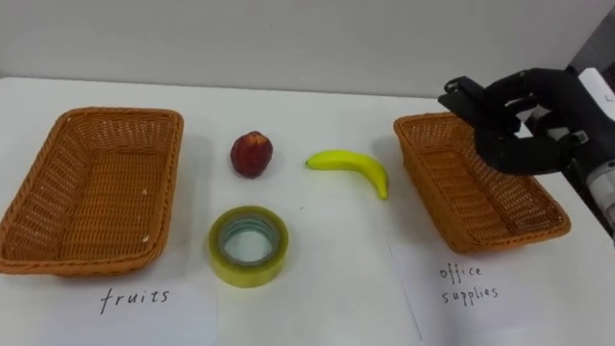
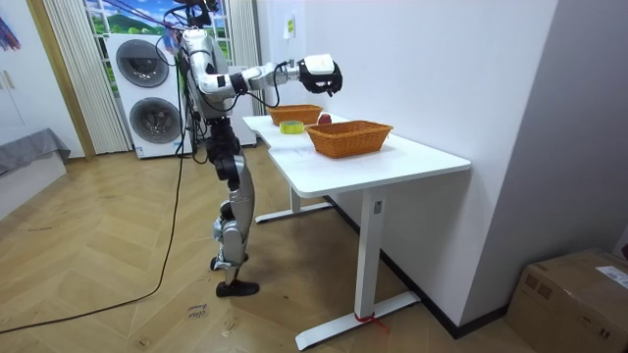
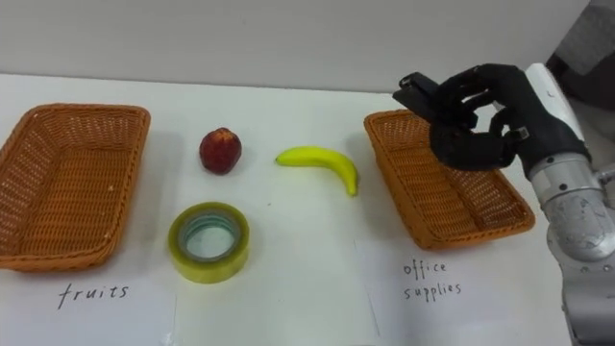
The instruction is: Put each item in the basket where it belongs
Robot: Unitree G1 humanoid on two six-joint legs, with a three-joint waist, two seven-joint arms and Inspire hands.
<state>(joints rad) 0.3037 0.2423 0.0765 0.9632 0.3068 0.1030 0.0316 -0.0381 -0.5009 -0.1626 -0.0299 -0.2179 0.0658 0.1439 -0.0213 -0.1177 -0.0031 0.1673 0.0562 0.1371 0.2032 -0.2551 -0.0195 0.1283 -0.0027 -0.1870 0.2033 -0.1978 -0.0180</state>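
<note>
On the white table lie a red apple (image 1: 251,154), a yellow banana (image 1: 351,163) and a yellowish roll of tape (image 1: 248,246), all between two wicker baskets. The fruits basket (image 1: 120,113) on the left is empty. My black right hand (image 1: 524,120) hovers over the far part of the office-supplies basket (image 1: 423,123) on the right. Its fingers are curled, and a small dark boxy object (image 1: 459,96) sticks out of them to the left. In the room view I stand at the table's long side with the right hand (image 2: 321,75) raised above the baskets.
Handwritten paper labels lie in front of the baskets: "fruits" (image 1: 135,298) on the left, "office supplies" (image 1: 469,284) on the right. A wall runs along the table's far edge. The room view shows washing machines (image 2: 147,88) behind me.
</note>
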